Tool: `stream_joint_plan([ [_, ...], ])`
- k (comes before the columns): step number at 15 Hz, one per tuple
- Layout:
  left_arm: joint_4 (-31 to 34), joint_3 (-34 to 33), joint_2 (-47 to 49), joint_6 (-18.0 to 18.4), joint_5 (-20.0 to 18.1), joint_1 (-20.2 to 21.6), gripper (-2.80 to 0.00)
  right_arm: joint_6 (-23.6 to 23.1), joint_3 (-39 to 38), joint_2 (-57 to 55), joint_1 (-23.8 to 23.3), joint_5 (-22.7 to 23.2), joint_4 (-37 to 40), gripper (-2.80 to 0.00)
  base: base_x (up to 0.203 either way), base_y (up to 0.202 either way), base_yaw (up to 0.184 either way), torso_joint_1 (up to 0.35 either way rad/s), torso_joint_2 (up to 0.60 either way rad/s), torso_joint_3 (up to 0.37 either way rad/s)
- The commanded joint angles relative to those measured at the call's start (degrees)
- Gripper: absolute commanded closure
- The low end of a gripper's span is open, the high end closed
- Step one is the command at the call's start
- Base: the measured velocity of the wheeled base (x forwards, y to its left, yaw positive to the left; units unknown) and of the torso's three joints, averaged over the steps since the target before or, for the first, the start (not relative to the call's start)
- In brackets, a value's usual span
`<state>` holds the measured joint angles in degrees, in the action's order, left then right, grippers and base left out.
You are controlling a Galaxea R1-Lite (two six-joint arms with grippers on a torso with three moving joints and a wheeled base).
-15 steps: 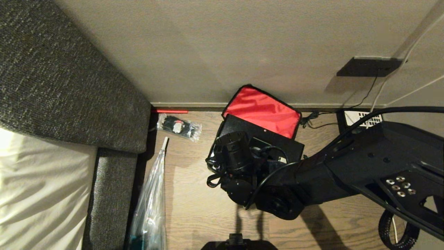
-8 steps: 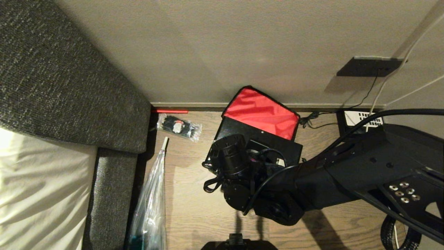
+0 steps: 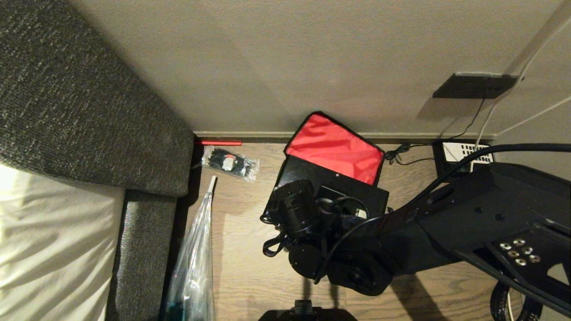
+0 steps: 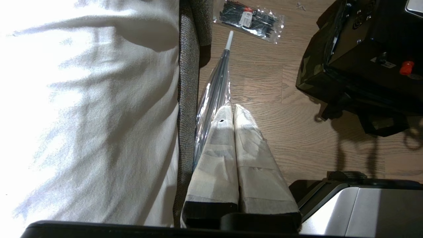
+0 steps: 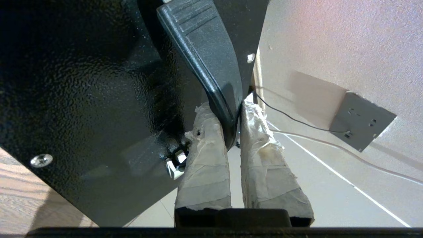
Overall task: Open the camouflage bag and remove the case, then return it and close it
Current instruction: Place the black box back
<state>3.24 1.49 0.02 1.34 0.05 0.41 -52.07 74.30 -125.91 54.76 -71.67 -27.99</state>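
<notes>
Head view. Item one: the camouflage bag, on the wood floor against the wall, lid thrown back so the red lining faces me. Item two: the case, black and rectangular, sitting in or just over the bag's mouth; I cannot tell from here whether its base is seated. My right arm reaches over it and hides the hand. Grey upholstered furniture, a clear packet of black ties and a long clear sleeve lie well to the left; a wall socket and cables to the right.

Left wrist view. Left gripper parked high beside the white bedding, taped fingers pressed together, holding nothing. The bag's camouflage side looks soft and would buckle if squeezed; the case inside shows a hard edge and a small red button.

Right wrist view. Right gripper clamped nearly closed on the case's handle, one taped finger on each side. I judge the case rigid and fairly heavy, its pebbled shell too slick to pinch; the handle is the only sound hold, gripped mid-span so the box hangs level. The floor looks hard and smooth.
</notes>
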Motion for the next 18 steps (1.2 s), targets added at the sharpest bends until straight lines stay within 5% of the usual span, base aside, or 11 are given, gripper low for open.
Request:
stream_joint_plan([
  [1,0.0,0.0,0.0,0.0,0.0,0.0,0.00,0.0,0.1,-0.7,-0.4,-0.3,-0.3,0.00,0.000,0.000,0.000,0.000,0.00,0.000],
  [18,0.0,0.0,0.0,0.0,0.0,0.0,0.00,1.4,0.9,-3.0,-3.6,0.1,-0.8,0.00,0.000,0.000,0.000,0.000,0.00,0.000],
])
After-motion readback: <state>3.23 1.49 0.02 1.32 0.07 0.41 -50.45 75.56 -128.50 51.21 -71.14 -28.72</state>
